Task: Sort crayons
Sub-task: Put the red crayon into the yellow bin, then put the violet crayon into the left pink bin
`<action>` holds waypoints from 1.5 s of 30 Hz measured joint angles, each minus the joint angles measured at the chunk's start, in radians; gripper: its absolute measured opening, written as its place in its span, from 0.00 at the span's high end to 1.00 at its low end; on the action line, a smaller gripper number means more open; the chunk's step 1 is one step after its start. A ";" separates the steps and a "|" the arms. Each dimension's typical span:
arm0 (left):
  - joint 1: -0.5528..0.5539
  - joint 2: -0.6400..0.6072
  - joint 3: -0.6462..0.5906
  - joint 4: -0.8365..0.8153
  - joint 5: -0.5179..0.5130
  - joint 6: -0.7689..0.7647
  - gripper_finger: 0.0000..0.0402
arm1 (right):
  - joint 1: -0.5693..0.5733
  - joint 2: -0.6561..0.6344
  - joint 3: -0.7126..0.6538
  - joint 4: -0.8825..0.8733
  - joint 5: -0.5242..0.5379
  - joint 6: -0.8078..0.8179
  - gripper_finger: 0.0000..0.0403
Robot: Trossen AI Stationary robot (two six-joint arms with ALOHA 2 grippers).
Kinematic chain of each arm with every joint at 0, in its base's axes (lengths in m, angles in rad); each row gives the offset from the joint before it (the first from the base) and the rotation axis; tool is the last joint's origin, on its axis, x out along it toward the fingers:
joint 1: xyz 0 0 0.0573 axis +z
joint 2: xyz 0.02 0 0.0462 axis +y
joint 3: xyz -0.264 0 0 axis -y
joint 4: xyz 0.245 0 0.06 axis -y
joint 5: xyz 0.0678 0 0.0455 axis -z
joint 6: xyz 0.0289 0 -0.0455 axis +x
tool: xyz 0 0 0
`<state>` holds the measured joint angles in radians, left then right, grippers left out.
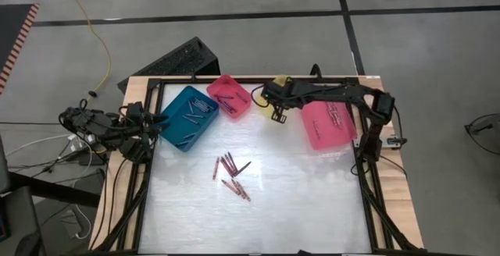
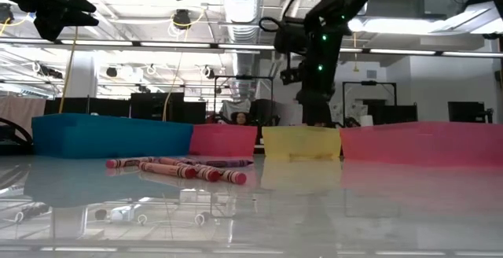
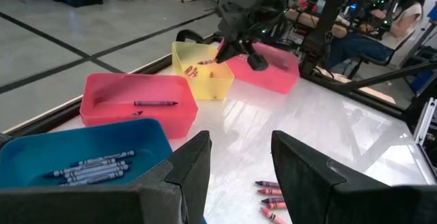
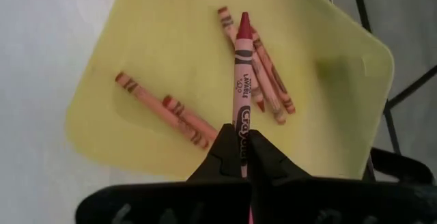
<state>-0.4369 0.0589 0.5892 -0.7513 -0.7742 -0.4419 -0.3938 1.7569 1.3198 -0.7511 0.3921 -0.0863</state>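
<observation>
From my seat, nearest me on the pale worktop lies a loose cluster of red crayons, well short of the bins. My left pincer waits at the worktop's left edge, its fingers standing apart with nothing between them, just beside the teal bin, which holds several blue-grey crayons. Beyond that, the small pink bin carries a few dark ones. Farther along the back, my right pincer hangs above the yellow bin, clamped tight on a red crayon that points out over the orange-red sticks already lying inside. The large pink bin sits at the far right.
</observation>
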 joint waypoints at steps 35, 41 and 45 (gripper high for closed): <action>0.000 0.000 0.000 0.000 0.000 0.003 0.64 | 0.290 -0.002 0.182 0.187 -0.421 -0.238 0.80; 0.000 0.000 0.000 0.000 0.000 0.011 0.64 | 0.383 -0.002 0.182 0.247 -0.420 -0.237 0.80; 0.000 0.000 0.000 0.000 0.000 0.010 0.64 | 0.435 -0.002 0.182 0.300 -0.392 -0.239 0.80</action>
<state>-0.4366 0.0589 0.5892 -0.7513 -0.7742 -0.4320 0.0413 1.7554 1.5017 -0.4514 -0.0001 -0.3250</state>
